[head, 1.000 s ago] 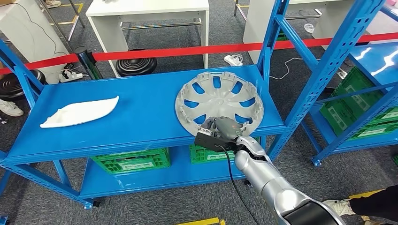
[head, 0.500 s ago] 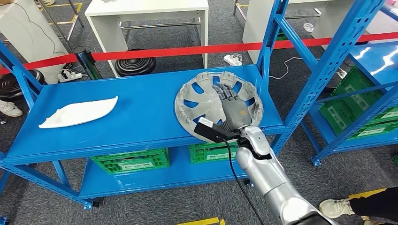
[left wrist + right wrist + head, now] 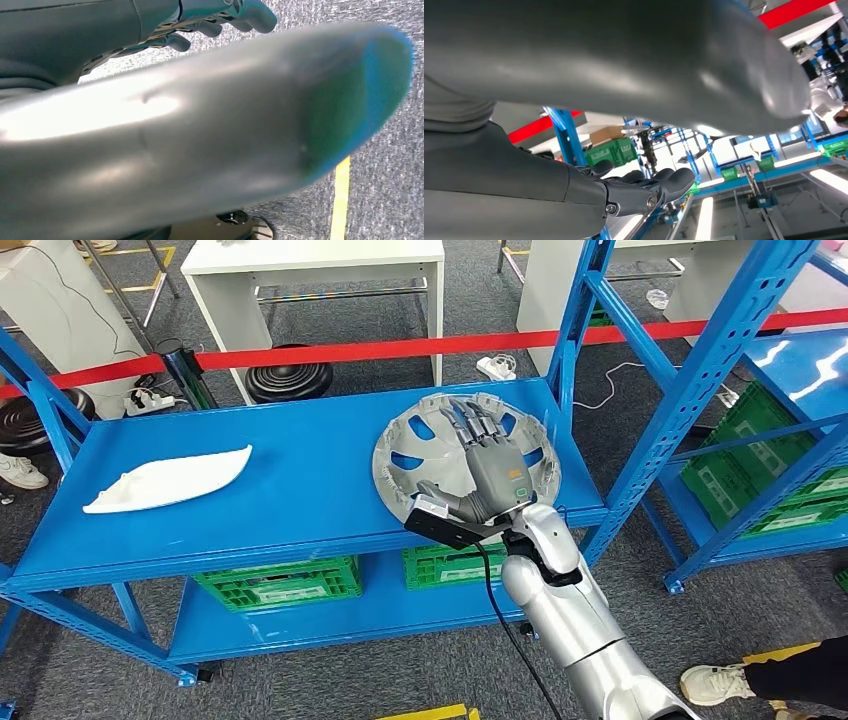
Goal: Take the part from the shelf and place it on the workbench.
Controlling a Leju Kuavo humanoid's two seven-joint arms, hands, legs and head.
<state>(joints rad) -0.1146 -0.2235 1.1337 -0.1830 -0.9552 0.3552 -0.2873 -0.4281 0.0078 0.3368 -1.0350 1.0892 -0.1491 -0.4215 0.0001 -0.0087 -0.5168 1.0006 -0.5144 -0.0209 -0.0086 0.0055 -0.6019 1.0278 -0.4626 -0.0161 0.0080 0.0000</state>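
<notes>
Flatly laid over the round silver plastic wheel cover (image 3: 466, 462), palm down, fingers (image 3: 474, 422) stretched apart and reaching across its spokes toward the far rim: the right robot hand (image 3: 490, 473), clamped on nothing; thick grey thumb set off to the side near the cover's near edge; black camera block and cable at the wrist, silver arm coming up from below on the right. Wheel cover lying flat on the upper blue metal shelf (image 3: 300, 490), at its right end, close to the blue perforated upright (image 3: 575, 340); hollow inner side turned up, clips showing round the rim. Farther left on the same shelf, well apart from the cover, a long white curved plastic panel (image 3: 165, 480). Below, on the lower level, green slatted crates (image 3: 280, 582). Behind the shelf, a red barrier tape (image 3: 400, 347) stretched across, a white table (image 3: 320, 270) and a black round stool (image 3: 290, 380) on grey carpet. At the lower right corner, a person's shoe (image 3: 715, 682) and dark sleeve. From the left wrist camera, the left robot hand (image 3: 220, 17) seen above grey floor with a yellow line (image 3: 341, 200), dark fingers beside the hand's own blurred grey thumb; spread or curled, impossible to tell.
</notes>
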